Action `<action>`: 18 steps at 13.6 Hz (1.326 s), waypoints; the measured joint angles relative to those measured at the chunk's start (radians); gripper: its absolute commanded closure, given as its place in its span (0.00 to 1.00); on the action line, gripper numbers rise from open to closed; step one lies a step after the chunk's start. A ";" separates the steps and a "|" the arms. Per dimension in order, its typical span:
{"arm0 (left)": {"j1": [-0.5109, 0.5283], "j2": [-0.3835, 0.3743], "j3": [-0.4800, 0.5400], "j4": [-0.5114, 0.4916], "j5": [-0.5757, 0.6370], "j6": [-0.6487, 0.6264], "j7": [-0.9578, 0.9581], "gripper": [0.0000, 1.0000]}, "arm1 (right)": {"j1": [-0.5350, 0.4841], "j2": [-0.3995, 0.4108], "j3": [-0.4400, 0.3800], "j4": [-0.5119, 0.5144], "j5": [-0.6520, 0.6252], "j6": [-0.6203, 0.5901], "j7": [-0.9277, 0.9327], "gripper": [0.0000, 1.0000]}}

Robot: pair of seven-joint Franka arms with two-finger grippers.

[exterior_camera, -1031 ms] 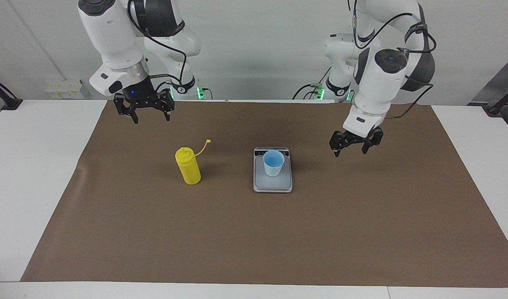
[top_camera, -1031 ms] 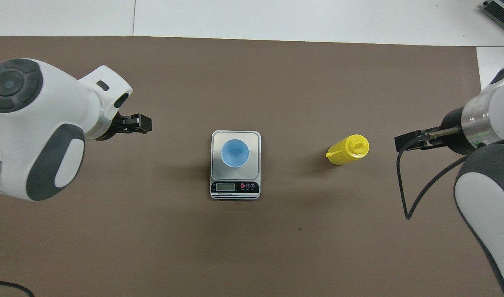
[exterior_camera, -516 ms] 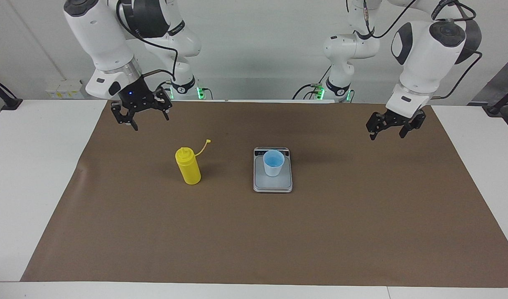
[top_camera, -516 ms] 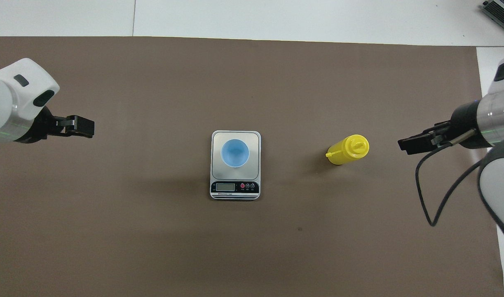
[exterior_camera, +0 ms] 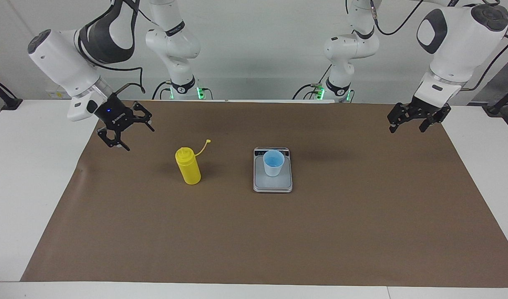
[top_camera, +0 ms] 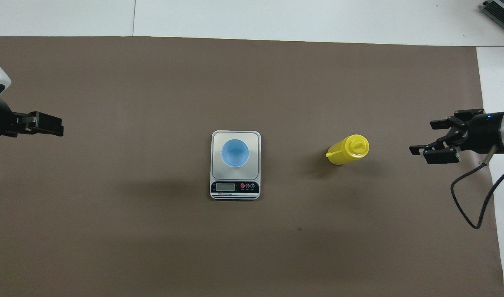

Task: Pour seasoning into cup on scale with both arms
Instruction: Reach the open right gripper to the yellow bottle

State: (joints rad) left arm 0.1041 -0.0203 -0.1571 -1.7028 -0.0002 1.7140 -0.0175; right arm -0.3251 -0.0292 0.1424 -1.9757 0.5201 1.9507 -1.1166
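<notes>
While both empty, wide-jawed grippers [exterior_camera: 131, 133] [exterior_camera: 408, 124] moved, bottle [exterior_camera: 187, 166] and cup [exterior_camera: 273, 162] stayed.

**Brown mat on a white table**

A large brown paper mat [exterior_camera: 254, 232] lies flat over the middle of the white table [exterior_camera: 33, 174], and the scale, cup and bottle sit on it. Bare white tabletop borders the mat at both ends and along its edge farthest from the robots. A small dark speck [top_camera: 300, 229] marks the mat's surface. Off the mat, a grey ribbed device [top_camera: 501, 10] shows partly at the table's corner. A pale wall [exterior_camera: 258, 62] rises past the mat's robot-side edge.
</notes>
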 measured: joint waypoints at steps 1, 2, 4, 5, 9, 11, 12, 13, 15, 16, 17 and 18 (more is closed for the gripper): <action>0.000 0.000 -0.002 0.000 0.000 -0.004 0.000 0.00 | -0.021 0.014 0.000 -0.031 0.059 0.013 -0.107 0.00; 0.000 0.000 -0.004 0.000 0.000 -0.005 0.000 0.00 | -0.038 0.032 -0.001 -0.055 0.107 0.021 -0.202 0.00; 0.000 -0.001 -0.004 0.004 0.000 -0.013 0.008 0.00 | -0.054 0.061 -0.001 -0.097 0.173 0.039 -0.341 0.00; 0.000 -0.001 -0.004 0.018 0.000 -0.037 0.011 0.00 | -0.055 0.072 -0.001 -0.126 0.215 0.067 -0.411 0.00; 0.000 -0.001 -0.003 0.074 0.000 -0.084 0.015 0.00 | -0.050 0.104 0.000 -0.229 0.443 0.162 -0.675 0.00; 0.000 -0.001 -0.004 0.078 0.000 -0.090 0.016 0.00 | -0.042 0.121 0.001 -0.252 0.472 0.174 -0.711 0.00; 0.000 -0.001 -0.005 0.078 0.000 -0.090 0.016 0.00 | -0.032 0.125 0.002 -0.262 0.503 0.176 -0.725 0.00; 0.000 -0.001 -0.006 0.078 0.000 -0.091 0.016 0.00 | -0.018 0.127 0.002 -0.276 0.541 0.190 -0.744 0.00; 0.000 -0.001 -0.007 0.078 0.000 -0.092 0.017 0.00 | 0.020 0.130 0.003 -0.308 0.597 0.225 -0.779 0.00; 0.000 -0.001 -0.007 0.078 0.000 -0.093 0.017 0.00 | 0.040 0.130 0.003 -0.318 0.602 0.241 -0.780 0.00; 0.000 -0.001 -0.007 0.078 0.000 -0.094 0.017 0.00 | 0.056 0.131 0.003 -0.325 0.610 0.256 -0.780 0.00; 0.000 -0.001 -0.007 0.078 0.000 -0.095 0.017 0.00 | 0.070 0.133 0.003 -0.331 0.630 0.267 -0.780 0.00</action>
State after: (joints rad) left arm 0.1043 -0.0212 -0.1641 -1.6251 -0.0005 1.6185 0.0000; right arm -0.2550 0.1043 0.1457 -2.3067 1.1503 2.2174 -1.8971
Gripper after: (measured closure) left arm 0.000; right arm 0.000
